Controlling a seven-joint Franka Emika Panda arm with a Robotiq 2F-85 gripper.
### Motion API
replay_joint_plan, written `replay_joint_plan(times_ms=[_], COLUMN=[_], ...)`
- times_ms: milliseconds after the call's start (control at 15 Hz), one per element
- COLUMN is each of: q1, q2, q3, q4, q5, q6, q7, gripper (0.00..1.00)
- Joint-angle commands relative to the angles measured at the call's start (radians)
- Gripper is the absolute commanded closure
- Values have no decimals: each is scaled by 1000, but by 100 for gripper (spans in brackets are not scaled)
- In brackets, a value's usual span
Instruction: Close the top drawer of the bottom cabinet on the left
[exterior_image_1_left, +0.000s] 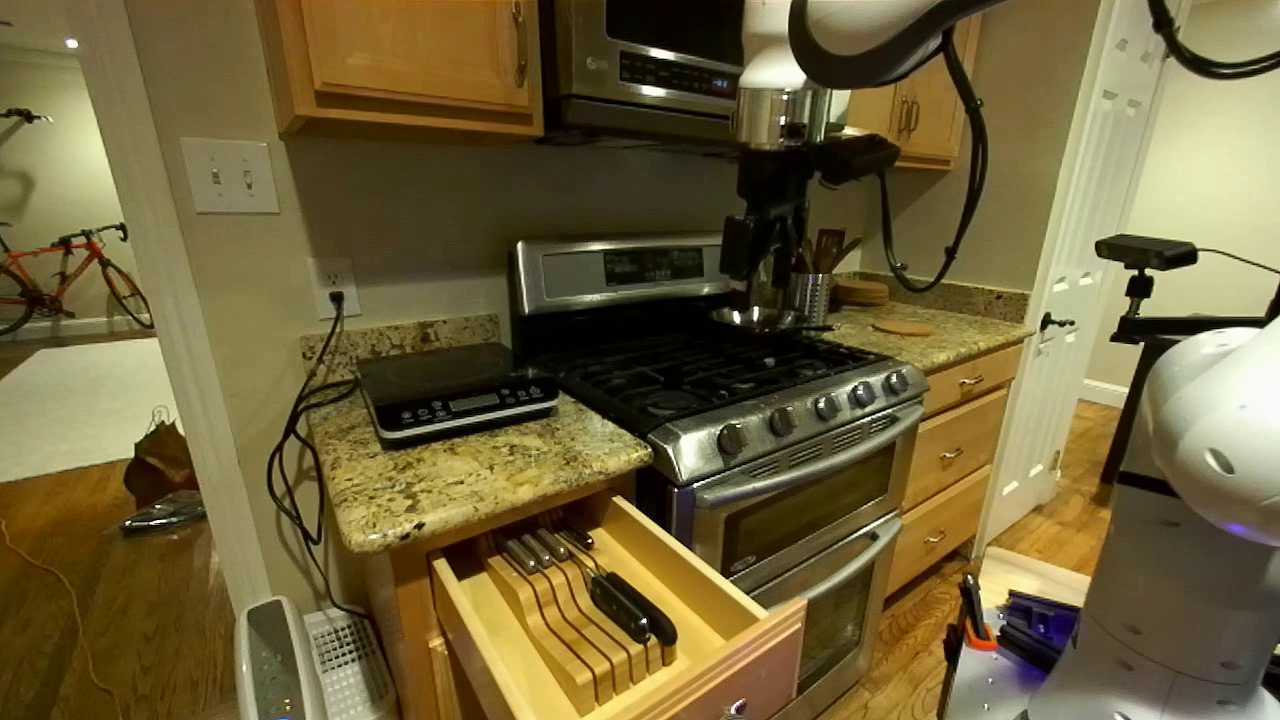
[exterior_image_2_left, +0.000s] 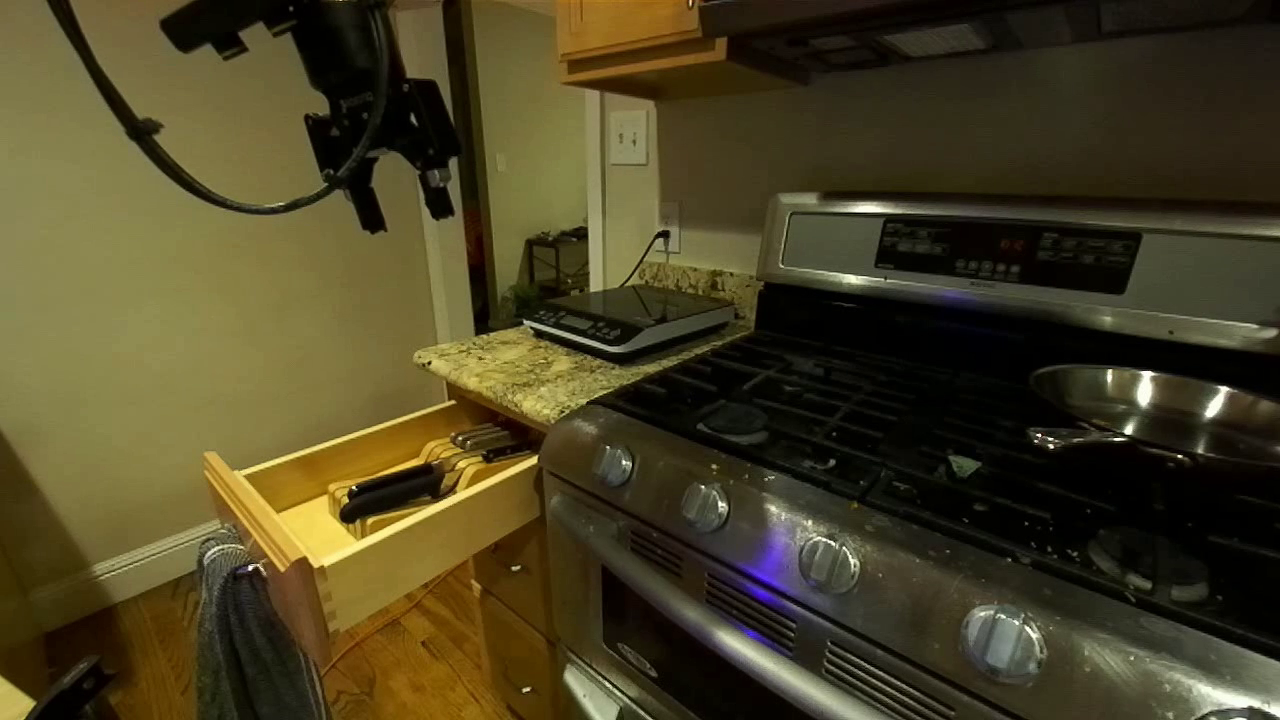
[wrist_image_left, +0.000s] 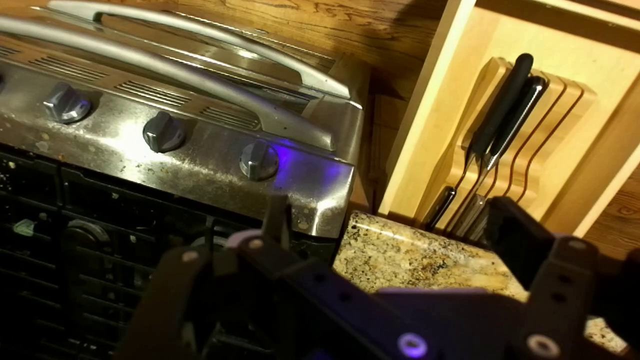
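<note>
The top drawer of the left bottom cabinet is pulled out; its wooden front (exterior_image_1_left: 752, 662) shows in an exterior view and its side wall (exterior_image_2_left: 430, 550) in an exterior view. It also fills the upper right of the wrist view (wrist_image_left: 430, 117). Inside lies a wooden knife block (exterior_image_1_left: 560, 640) with several knives (wrist_image_left: 505, 110). A dark towel (exterior_image_2_left: 245, 640) hangs at the drawer front. My gripper (exterior_image_1_left: 762, 275) is high above the stove and counter level, apart from the drawer. Its fingers are spread and empty in an exterior view (exterior_image_2_left: 405, 215) and the wrist view (wrist_image_left: 390, 205).
The gas stove (exterior_image_1_left: 690, 370) stands right beside the drawer, with a metal pan (exterior_image_2_left: 1170, 405) on it. A granite counter (exterior_image_1_left: 480, 490) overhangs the drawer and bears a black portable cooktop (exterior_image_1_left: 455, 392). A white appliance (exterior_image_1_left: 310, 660) stands on the floor beside the cabinet.
</note>
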Motion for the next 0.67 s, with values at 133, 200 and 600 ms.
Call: replay_joint_plan(times_ms=[133, 200, 600], q1=[48, 63, 143], q2=[15, 21, 46], q3=[21, 27, 70], q4=[-36, -47, -131], q5=[-7, 4, 3], q6=[32, 47, 188], q7=[-19, -21, -48], gripper=[0, 0, 0])
